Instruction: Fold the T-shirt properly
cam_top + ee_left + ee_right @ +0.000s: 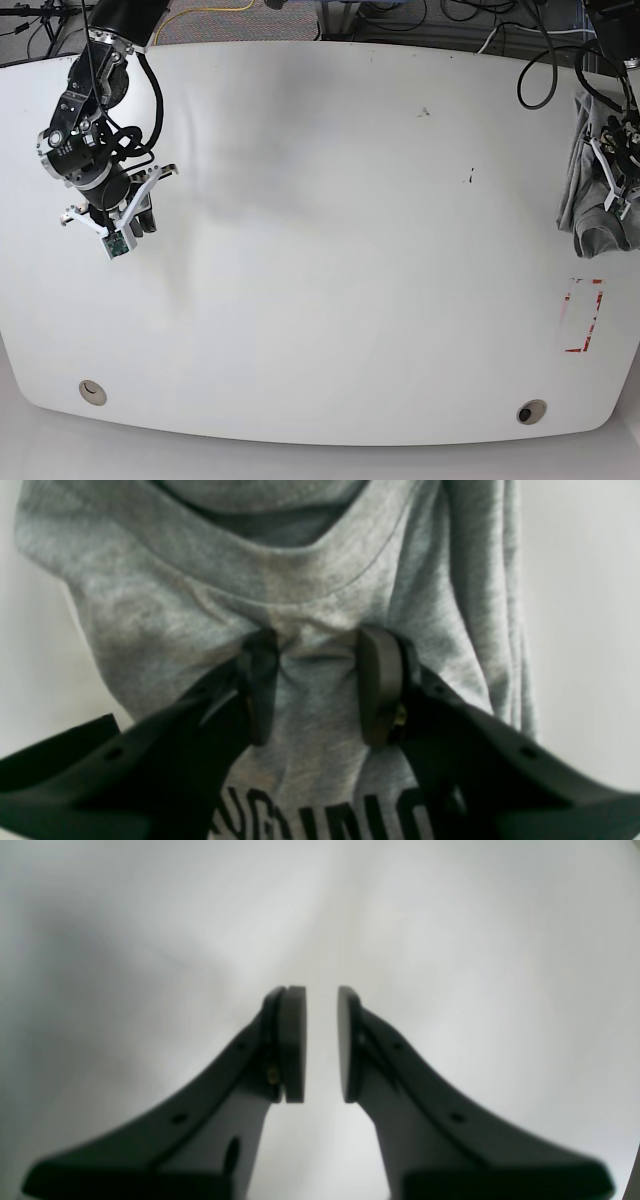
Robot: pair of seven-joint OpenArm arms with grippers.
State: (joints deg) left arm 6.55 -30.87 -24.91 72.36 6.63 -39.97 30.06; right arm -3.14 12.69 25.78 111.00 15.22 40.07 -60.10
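The grey T-shirt (300, 580) with black lettering fills the left wrist view, its collar at the top. My left gripper (317, 640) is shut on a pinched fold of fabric just below the collar. In the base view the T-shirt (585, 195) hangs bunched at the table's far right edge, with the left gripper (620, 175) on it. My right gripper (321, 990) hovers over bare white table, its pads a narrow gap apart with nothing between them. The base view places the right gripper (125, 225) at the table's left side, far from the shirt.
The white table (320, 250) has a red rectangular marking (582, 315) near its right edge, below the shirt. Two round holes (92, 391) (531, 411) sit near the front edge. Cables (420, 20) lie behind the back edge.
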